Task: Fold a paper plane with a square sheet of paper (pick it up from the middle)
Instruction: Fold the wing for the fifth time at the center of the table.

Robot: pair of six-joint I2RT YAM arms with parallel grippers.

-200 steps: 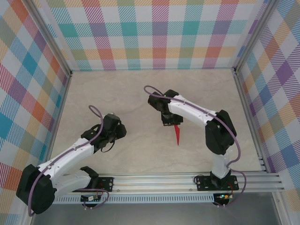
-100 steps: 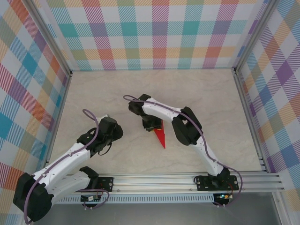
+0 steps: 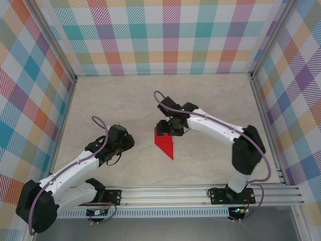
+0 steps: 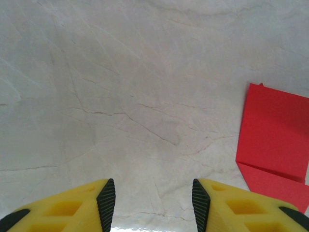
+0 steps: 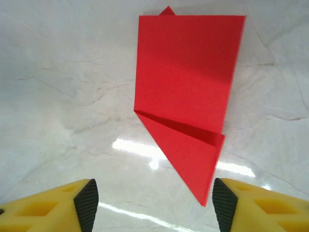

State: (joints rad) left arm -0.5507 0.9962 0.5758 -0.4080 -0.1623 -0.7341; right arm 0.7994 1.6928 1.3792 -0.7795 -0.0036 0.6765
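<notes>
The square sheet of paper, bright red and folded into a pointed paper plane (image 3: 164,143), lies flat on the marble tabletop mid-table, its tip toward the near edge. My right gripper (image 3: 164,131) hovers over its blunt far end, open. In the right wrist view the paper plane (image 5: 183,82) lies ahead of the right gripper (image 5: 155,199), its tip beside the right fingertip (image 5: 223,200), and nothing is between the pads. My left gripper (image 3: 126,142) stands left of the paper, open and empty. In the left wrist view the paper plane (image 4: 275,140) is at the right edge, apart from the left gripper (image 4: 153,202).
Checked walls enclose the table (image 3: 125,100) on three sides. The aluminium rail (image 3: 170,193) with both arm bases runs along the near edge. The right arm's elbow (image 3: 246,145) stands right of the paper.
The right gripper carried the paper leftward, opened and let it go. The paper hung edge-on from the jaws and now lies flat on the table. The left gripper opened a little wider.
</notes>
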